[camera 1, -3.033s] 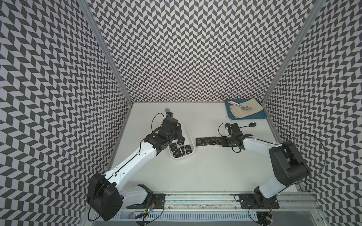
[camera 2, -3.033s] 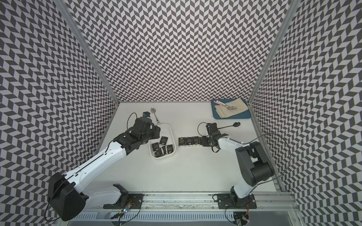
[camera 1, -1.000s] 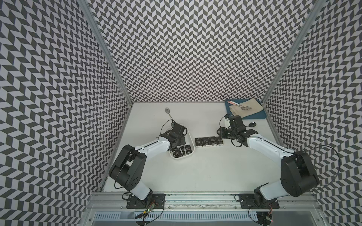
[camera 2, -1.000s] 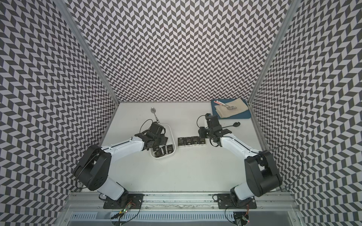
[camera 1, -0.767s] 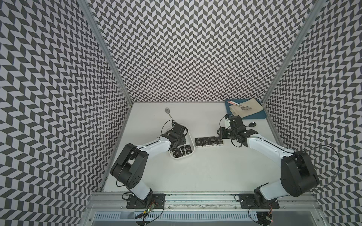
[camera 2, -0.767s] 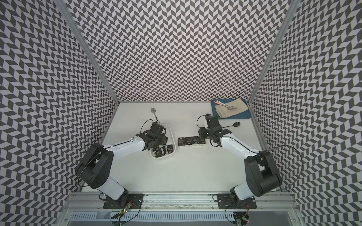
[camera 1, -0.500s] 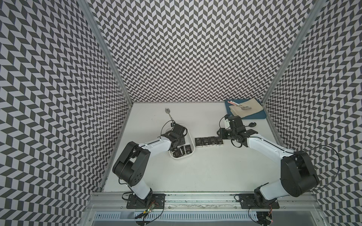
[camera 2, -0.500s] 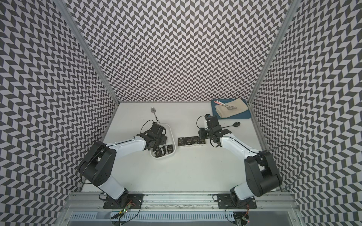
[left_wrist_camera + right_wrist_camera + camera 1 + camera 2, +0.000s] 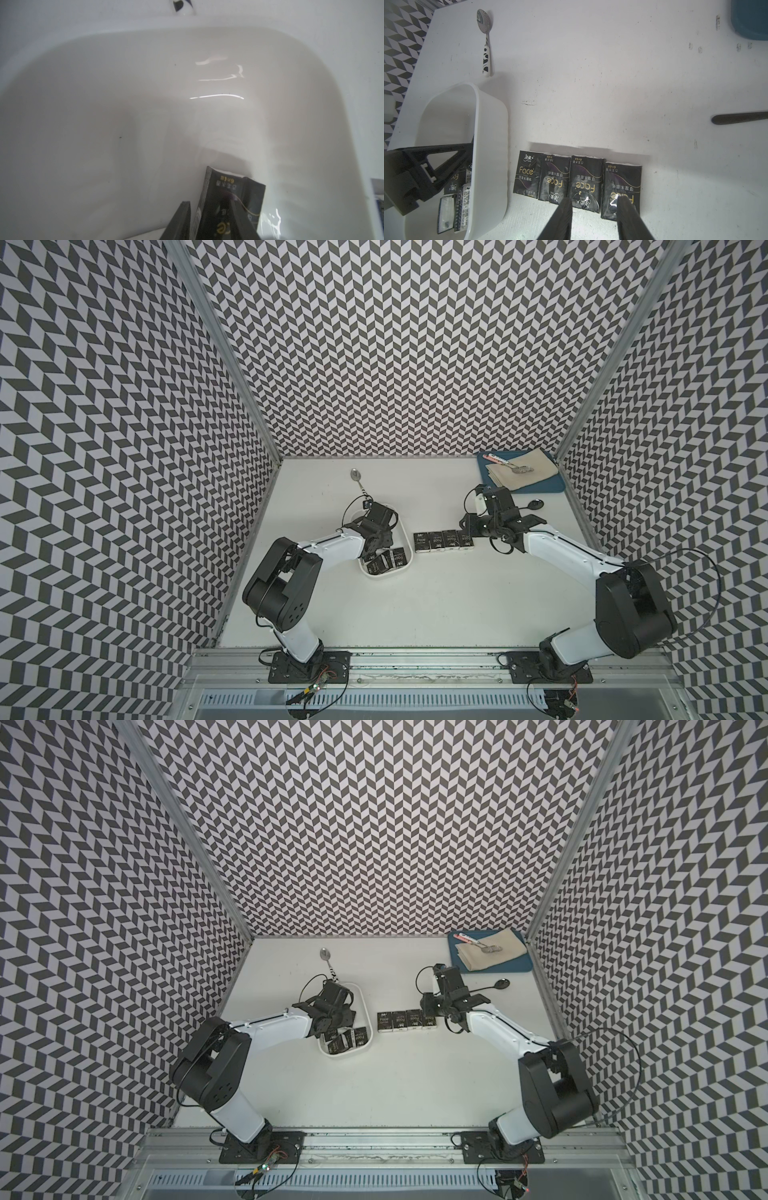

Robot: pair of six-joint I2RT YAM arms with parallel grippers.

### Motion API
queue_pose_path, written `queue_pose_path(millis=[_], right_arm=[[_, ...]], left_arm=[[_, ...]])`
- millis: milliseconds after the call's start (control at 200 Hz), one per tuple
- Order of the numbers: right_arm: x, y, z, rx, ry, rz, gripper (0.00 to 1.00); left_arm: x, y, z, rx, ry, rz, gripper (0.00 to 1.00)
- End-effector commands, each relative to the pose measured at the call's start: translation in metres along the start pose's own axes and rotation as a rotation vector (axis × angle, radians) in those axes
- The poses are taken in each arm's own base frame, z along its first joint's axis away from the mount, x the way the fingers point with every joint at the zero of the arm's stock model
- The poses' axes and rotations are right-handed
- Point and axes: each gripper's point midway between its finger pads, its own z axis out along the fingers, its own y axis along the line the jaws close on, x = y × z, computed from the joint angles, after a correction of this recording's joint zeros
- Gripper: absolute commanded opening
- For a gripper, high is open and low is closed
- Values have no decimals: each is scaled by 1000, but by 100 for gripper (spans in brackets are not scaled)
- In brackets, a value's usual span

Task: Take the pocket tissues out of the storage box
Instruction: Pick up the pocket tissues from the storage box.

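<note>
Four pocket tissues (image 9: 577,178) lay flat in a row just beside the storage box (image 9: 492,133), long axes parallel to its long side. The one nearest it was lettered the opposite way. Others leaned inside. Right tool (image 9: 594,199) stood apart above the row. Left tool (image 9: 208,204) was inside the box with one packet at its fingers; clamped or not, could not tell.

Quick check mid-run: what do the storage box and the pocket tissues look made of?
The storage box: glossy white plastic by the look, moulded rounded corners, light streaks on its inside. The pocket tissues: soft packs in thin black film, probably plastic, with a slight sheen, wrinkles and gold print.
</note>
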Motion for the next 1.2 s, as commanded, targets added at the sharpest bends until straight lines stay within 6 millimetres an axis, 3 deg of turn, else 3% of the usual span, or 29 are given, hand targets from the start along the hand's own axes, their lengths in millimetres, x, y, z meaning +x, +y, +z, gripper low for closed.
queue_pose_path(millis=[0,230,416,651,1001,1077,1197], right_arm=[[-14,8,-8,-10,-54,-19,40],[-11,8,-7,-10,-53,-21,41],[-9,11,-5,-11,-47,-28,41],[-11,15,-7,-15,-54,-32,41],[-24,20,-19,-21,-92,-33,41],[-28,21,-22,-20,-105,-33,41],[-33,20,-23,-8,-111,-31,41]], left_arm=[[11,2,7,16,23,-3,35],[23,6,18,9,45,-24,30],[20,4,16,19,33,-42,15],[-14,0,-10,13,-57,-79,1],[-77,-13,-77,15,-238,-95,1],[-89,-23,-91,43,-269,-84,1],[-104,-60,-100,140,-273,-38,2]])
